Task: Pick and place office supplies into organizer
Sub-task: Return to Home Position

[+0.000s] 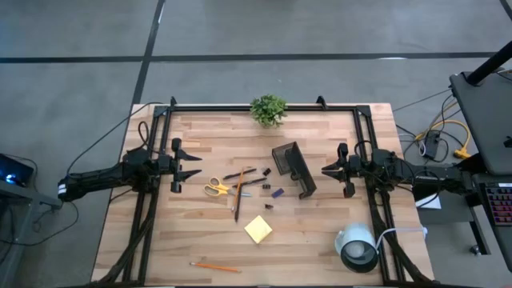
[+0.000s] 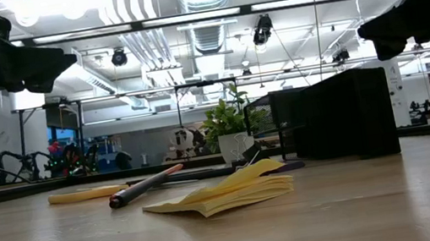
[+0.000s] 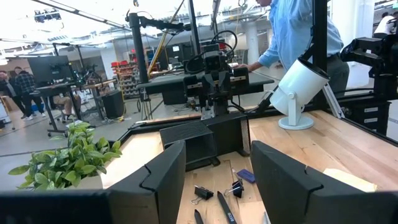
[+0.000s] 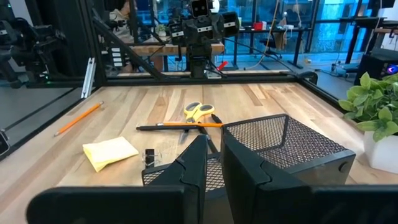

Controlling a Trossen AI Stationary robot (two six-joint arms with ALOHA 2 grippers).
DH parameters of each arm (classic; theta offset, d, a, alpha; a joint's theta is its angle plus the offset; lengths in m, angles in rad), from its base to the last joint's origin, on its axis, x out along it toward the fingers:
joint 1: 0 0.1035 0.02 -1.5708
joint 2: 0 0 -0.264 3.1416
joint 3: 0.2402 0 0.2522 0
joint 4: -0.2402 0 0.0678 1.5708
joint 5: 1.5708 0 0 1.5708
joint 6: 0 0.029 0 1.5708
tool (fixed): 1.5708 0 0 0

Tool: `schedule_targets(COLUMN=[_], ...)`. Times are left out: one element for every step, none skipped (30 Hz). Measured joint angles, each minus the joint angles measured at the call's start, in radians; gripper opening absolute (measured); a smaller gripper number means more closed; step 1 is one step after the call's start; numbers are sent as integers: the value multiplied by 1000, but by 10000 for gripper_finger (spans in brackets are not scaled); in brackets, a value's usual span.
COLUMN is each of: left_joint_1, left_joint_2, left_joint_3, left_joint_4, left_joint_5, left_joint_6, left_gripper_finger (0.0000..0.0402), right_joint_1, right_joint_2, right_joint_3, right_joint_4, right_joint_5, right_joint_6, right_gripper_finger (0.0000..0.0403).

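Observation:
The black mesh organizer (image 1: 294, 168) stands on the table right of centre, just in front of my right gripper (image 1: 324, 170), which is shut and level above the table. Left of the organizer lie yellow-handled scissors (image 1: 216, 189), an orange pencil and dark pens (image 1: 238, 192) crossing each other, small dark clips (image 3: 202, 191) and a blue bit (image 3: 245, 176). The yellow sticky-note pad (image 1: 258, 230) lies nearer the front edge, its top sheets curled up (image 2: 226, 194). One pencil (image 1: 214, 266) lies alone at the front. My left gripper (image 1: 198, 165) hangs open, level, left of the scissors.
A small green plant (image 1: 268, 110) in a white pot stands at the far edge. A big white-and-black lamp (image 1: 358, 246) sits at the near right. Black frame rails (image 1: 240, 106) run along the table's far edge and sides. A person in a blue shirt (image 3: 298, 31) stands beyond the table.

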Motion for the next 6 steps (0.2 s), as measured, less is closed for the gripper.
schedule_targets(left_joint_1=[0, 0, 0, 0, 0, 0], left_joint_2=[0, 0, 0, 0, 0, 0], left_joint_3=[0, 0, 0, 0, 0, 0], left_joint_4=[0, 0, 0, 0, 0, 0], left_joint_5=[0, 0, 0, 0, 0, 0], left_joint_6=[0, 0, 0, 0, 0, 0], left_gripper_finger=[167, 167, 167, 167, 167, 167], right_joint_1=[0, 0, 0, 0, 0, 0], right_joint_2=[0, 0, 0, 0, 0, 0], right_joint_3=[0, 0, 0, 0, 0, 0], right_joint_4=[0, 0, 0, 0, 0, 0], right_joint_5=[0, 0, 0, 0, 0, 0], right_joint_6=[3, 1, -4, -5, -4, 0], right_gripper_finger=[38, 38, 38, 38, 38, 38])
